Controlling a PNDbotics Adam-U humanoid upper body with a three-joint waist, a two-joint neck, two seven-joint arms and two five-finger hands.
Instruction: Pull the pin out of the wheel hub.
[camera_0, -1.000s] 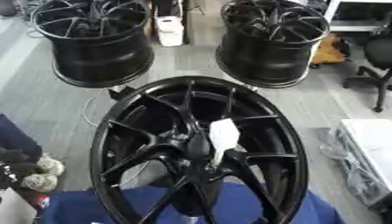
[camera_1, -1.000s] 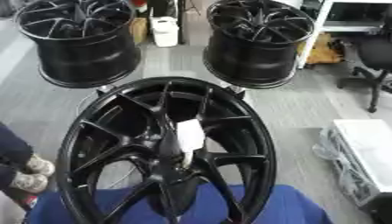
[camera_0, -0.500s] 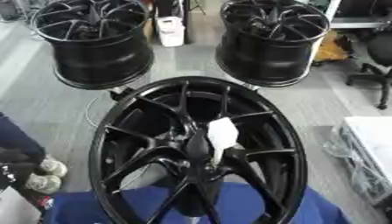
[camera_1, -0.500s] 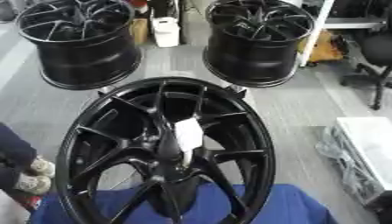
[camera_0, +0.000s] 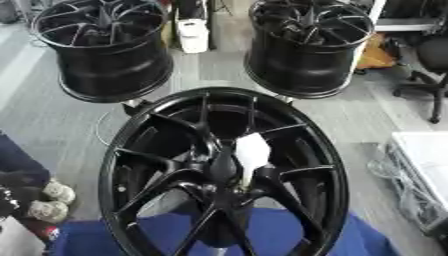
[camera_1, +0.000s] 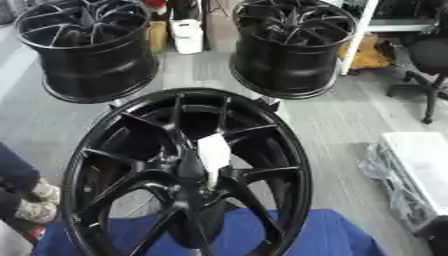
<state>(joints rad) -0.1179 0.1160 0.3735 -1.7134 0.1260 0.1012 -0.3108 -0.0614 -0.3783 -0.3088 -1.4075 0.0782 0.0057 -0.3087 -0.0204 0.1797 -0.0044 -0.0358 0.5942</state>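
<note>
Two black rims are seen raised on stands behind. The black wheel hub is lying face up above a blue cloth, centre frame; a white piece is lying against its spokes. No robot hand is being shown, so its state cannot be told.

A black wheel lies above a blue cloth.
</note>
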